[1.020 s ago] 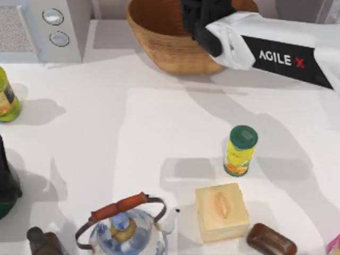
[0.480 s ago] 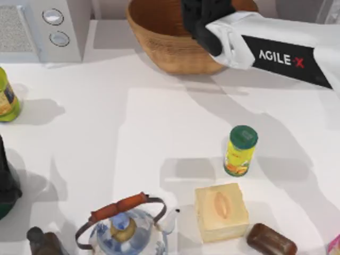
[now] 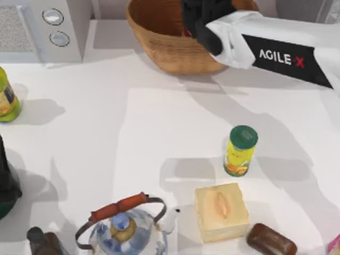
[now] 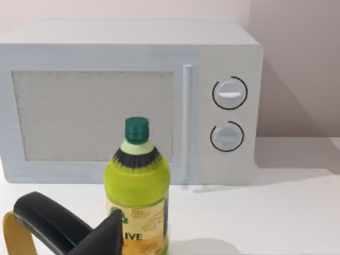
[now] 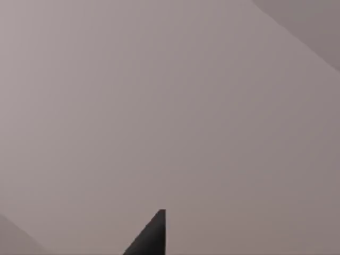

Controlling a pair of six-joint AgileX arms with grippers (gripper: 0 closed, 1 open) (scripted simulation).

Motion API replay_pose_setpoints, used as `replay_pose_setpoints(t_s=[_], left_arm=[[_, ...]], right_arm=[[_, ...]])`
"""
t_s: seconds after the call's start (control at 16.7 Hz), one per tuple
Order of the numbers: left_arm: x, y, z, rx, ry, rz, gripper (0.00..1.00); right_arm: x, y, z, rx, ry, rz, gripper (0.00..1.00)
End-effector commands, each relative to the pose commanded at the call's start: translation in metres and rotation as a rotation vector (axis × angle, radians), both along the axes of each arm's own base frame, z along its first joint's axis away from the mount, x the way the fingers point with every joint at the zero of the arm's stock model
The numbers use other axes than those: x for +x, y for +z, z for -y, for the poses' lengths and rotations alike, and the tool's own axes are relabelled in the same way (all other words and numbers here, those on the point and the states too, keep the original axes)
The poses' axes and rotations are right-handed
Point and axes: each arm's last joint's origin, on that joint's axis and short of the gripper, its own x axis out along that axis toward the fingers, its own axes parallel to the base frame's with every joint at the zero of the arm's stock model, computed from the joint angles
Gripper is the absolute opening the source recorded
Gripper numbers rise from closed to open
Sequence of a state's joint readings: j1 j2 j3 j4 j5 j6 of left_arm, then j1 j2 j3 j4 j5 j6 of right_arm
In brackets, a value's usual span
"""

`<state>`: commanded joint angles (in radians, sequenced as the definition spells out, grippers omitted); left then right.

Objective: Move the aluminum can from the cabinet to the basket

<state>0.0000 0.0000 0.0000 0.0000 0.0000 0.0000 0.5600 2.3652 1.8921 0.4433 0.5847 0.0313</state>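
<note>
The tan wicker basket (image 3: pixel 159 53) stands at the back of the table, just right of centre. My right gripper (image 3: pixel 204 18) reaches in from the right and hangs over the basket's inside, its black body covering that part of the bowl. The aluminum can is hidden from me and the cabinet is out of view. The right wrist view faces a bare wall. My left gripper (image 4: pixel 79 234) is parked at the table's left, facing a green-yellow bottle (image 4: pixel 137 180).
A white appliance with two knobs (image 3: pixel 53 29) sits back left, with the green-yellow bottle (image 3: pixel 6 98) at the left edge. A yellow canister with a green lid (image 3: pixel 240 151), a yellow block (image 3: pixel 220 211), a brown bar (image 3: pixel 271 240) and a kettle (image 3: pixel 125 228) stand near the front.
My right arm has stayed in place over the basket. Something red has come into view in the basket beside my right gripper.
</note>
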Motion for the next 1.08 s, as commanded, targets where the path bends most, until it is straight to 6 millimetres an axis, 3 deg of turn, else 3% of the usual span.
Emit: replay_pose_setpoints(t_s=[1.08], left_arm=[[0.0, 0.0, 0.0, 0.0, 0.0, 0.0, 1.0]], right_arm=[[0.0, 0.0, 0.0, 0.0, 0.0, 0.0, 1.0]])
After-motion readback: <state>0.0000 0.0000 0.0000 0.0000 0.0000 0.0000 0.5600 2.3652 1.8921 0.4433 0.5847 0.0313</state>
